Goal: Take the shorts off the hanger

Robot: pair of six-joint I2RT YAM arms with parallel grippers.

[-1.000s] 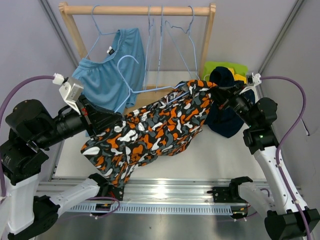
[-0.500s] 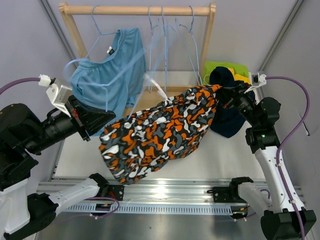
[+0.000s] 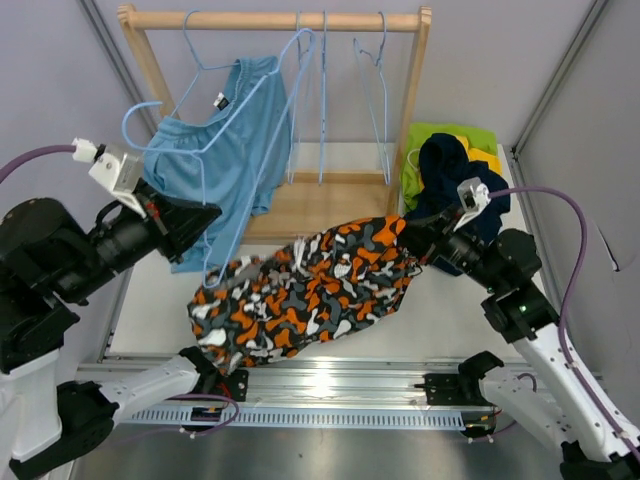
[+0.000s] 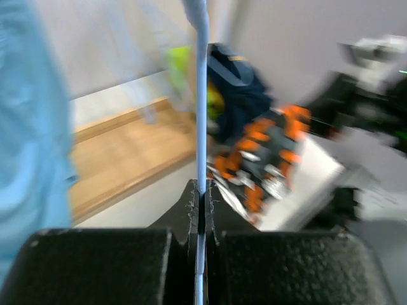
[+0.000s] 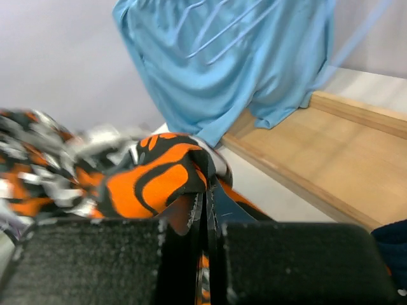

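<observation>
My left gripper [image 3: 211,213] is shut on the wire of a light blue hanger [image 3: 250,110], which is bare and lifted in front of the rack; the wire runs up between the closed fingers in the left wrist view [image 4: 201,95]. My right gripper [image 3: 413,239] is shut on one end of the camouflage shorts [image 3: 310,290], which trail down to the left over the table, off the hanger. The right wrist view shows the orange-black fabric [image 5: 152,178] pinched in the jaws. The light blue shorts [image 3: 225,150] hang on a hanger on the rack. Navy [image 3: 445,160], lime green [image 3: 430,133] and yellow [image 3: 482,155] shorts lie piled at the back right.
The wooden rack rail [image 3: 270,18] carries three empty blue hangers [image 3: 322,100] [image 3: 378,90]. Its wooden base board [image 3: 320,200] lies behind the camouflage shorts. A metal rail [image 3: 330,385] runs along the near table edge.
The hanger has slipped out of the camouflage shorts. My left gripper has moved the hanger slightly back. My right gripper has pulled the shorts down toward the near side, and they now sag onto the table.
</observation>
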